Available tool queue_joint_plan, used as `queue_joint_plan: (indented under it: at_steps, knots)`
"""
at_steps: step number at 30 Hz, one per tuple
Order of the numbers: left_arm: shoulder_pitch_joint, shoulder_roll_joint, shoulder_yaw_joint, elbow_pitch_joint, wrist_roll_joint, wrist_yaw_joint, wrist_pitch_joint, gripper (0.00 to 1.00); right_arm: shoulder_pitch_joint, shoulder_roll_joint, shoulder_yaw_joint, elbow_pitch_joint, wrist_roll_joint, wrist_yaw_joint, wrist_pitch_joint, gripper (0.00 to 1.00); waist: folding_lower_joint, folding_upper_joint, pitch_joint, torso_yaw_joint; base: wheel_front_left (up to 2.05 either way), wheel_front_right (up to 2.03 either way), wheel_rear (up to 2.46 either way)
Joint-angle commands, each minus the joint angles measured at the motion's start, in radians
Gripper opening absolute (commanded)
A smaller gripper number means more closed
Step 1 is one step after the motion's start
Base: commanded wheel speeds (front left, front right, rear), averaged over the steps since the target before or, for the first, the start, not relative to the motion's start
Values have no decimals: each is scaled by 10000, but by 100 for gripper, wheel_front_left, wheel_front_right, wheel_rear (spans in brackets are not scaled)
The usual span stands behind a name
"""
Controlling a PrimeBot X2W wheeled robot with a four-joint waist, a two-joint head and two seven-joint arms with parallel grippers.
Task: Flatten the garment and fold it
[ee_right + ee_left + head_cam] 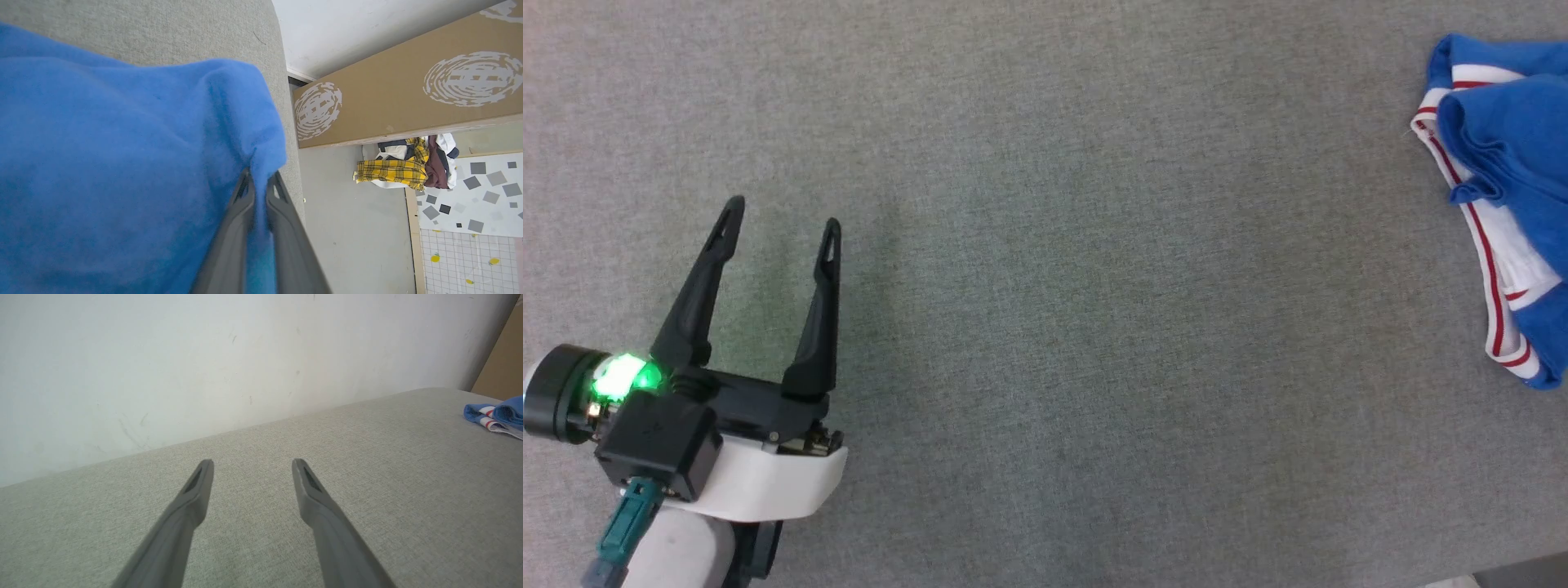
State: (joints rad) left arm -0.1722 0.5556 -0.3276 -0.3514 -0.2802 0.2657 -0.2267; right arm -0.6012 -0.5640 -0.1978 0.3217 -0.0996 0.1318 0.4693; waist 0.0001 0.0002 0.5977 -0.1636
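My left gripper (784, 212) spread wide, empty, over grey table (1094, 327); my right gripper (260, 176) clamped on the blue garment (122, 155), bunched at the table's right edge.

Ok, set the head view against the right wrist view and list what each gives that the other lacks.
Head view: the left gripper, jaws open, and the red-striped white trim of the garment. Right wrist view: the right gripper, jaws shut on a blue fold, a cardboard box and a clothes pile on the floor. Both: the garment and the grey surface.
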Motion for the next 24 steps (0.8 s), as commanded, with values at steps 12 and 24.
queue_joint_plan:
  at_steps: [12,24]
  knots:
    - [-174,-652,482,121,-518,-63,-328,100,-502,187,-318,1136,-407,-11,-910,100,-1,-2,-437,118,0,0,0]
    - [790,-1871,1232,570,-836,-482,-348,100,500,992,-150,859,529,-11,-2840,100,-1,-2,-2315,503,0,0,0]
